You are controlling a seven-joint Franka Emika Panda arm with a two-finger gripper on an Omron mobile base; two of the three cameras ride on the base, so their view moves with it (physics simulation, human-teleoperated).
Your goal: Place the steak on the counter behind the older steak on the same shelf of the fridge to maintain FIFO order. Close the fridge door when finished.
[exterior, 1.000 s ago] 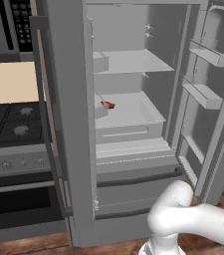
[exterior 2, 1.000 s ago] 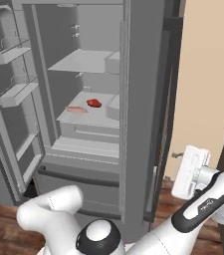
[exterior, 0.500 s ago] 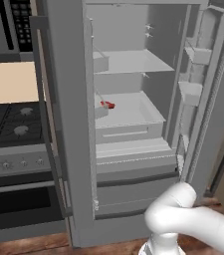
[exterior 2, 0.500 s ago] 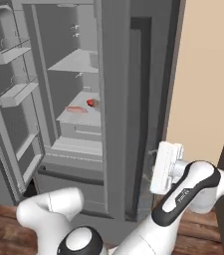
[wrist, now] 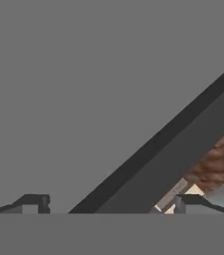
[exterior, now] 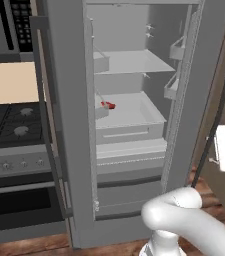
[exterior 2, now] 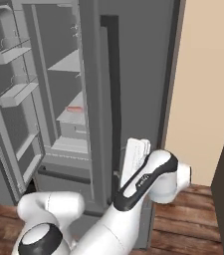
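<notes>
On the shelf, two steaks; fridge door ajar.

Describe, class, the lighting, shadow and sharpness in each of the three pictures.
Left base view: flat, even light, soft shading inside the fridge, no glare; one steak is a small, coarse red patch on the shelf. Right base view: slightly blurred, one steak a pale smear. Hand view: close to the door, flat grey with a dark diagonal handle, edges soft.

arm bent, gripper raised (tips spread)
</notes>
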